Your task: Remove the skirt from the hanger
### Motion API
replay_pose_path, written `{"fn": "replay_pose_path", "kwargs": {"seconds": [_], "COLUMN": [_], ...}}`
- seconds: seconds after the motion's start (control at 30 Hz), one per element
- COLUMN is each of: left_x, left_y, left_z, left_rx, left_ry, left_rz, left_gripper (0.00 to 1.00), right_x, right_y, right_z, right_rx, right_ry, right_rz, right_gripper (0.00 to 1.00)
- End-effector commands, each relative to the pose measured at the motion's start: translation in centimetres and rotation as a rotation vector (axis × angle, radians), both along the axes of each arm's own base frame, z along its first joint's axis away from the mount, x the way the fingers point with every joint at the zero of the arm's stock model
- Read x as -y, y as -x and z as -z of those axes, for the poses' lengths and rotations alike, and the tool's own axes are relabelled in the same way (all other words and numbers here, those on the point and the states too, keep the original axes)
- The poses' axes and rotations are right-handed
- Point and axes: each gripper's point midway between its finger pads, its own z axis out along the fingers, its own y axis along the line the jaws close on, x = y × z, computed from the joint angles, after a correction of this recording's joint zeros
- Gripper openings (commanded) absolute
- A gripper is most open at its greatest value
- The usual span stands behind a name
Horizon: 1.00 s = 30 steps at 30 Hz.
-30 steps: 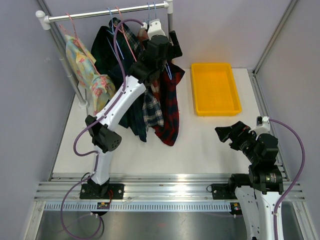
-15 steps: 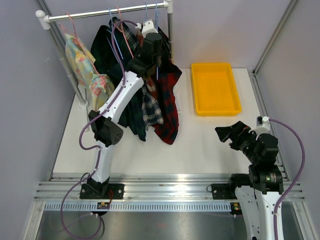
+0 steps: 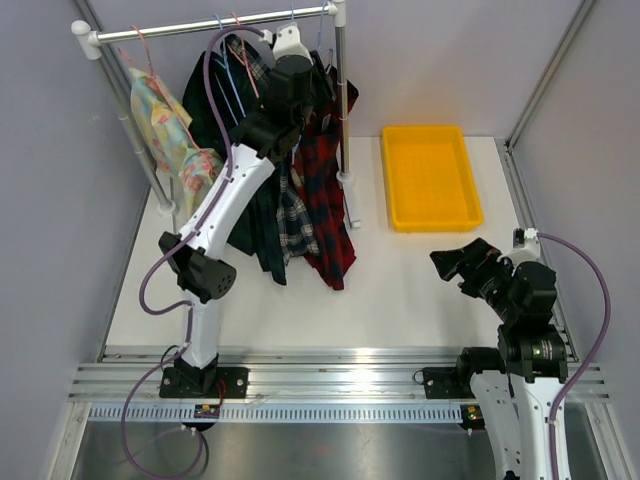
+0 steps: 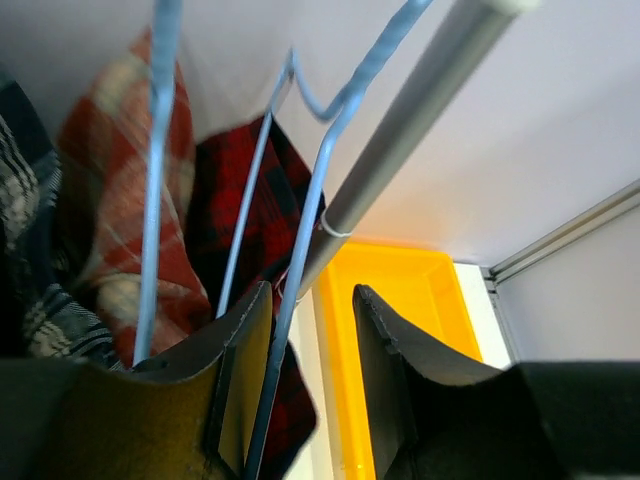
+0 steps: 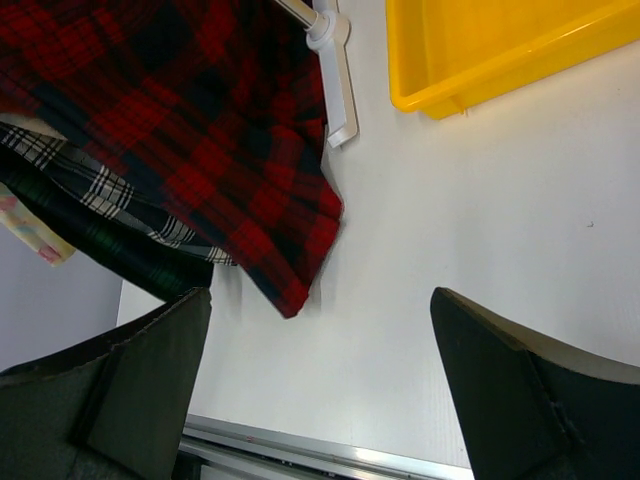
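1. Up at the far rack, between the fingers of our left gripper (image 4: 312,300), runs the thin wire of the blue hanger (image 4: 303,250). The red checked skirt (image 3: 328,190) is still hanging on it, so we think the job has only just begun.
2. Nothing has come off yet. We judge that we need a firm hold on the hanger first. Then the skirt has to be pulled free.
3. Our left fingers (image 4: 240,350) are partway open. The wire lies against one finger, and the other finger stands apart from it with a clear gap. We cannot tell if the wire is pinched lower down, where the fingers hide it.
4. Just beside those fingers stands the grey rack post (image 4: 400,120).
5. The skirt hangs down at the right end of the rail (image 3: 180,27), and its bottom edge is near the white table (image 3: 400,290). We cannot tell if it touches.
6. Left of the skirt hang some dark checked clothes (image 3: 215,110). Further left is a flowery dress (image 3: 165,125).
7. Our right gripper (image 5: 320,300) waits at the near right over the table, well apart from the skirt. Its fingers are spread wide and hold nothing.
8. On the far right sits a yellow tray (image 3: 430,180).
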Motion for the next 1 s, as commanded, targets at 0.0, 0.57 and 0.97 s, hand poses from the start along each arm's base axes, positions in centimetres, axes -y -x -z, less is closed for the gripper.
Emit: {"fn": "replay_pose_path", "kwargs": {"seconds": [0.0,0.57,0.97], "left_x": [-3.4,-0.1,2.5], "left_y": [5.3,2.9,0.5], "left_z": [-12.2,-2.7,1.5], "left_rx": [0.253,0.044,-0.040], "left_ry": [0.097,-0.014,0.001], "left_rz": [-0.015,0.079,0.163], "left_gripper": [0.00,0.00,0.00], "right_x": [-0.3,0.0,-0.1], "right_y": [-0.6,0.6,0.1], "right_z": [-3.8,-5.5,-5.0], "right_rx": [0.104,0.145,0.129], "right_ry": [0.009,0.033,0.052], "right_rz": [-0.019,-0.016,-0.028], "right_gripper": [0.99,1.00,0.99]}}
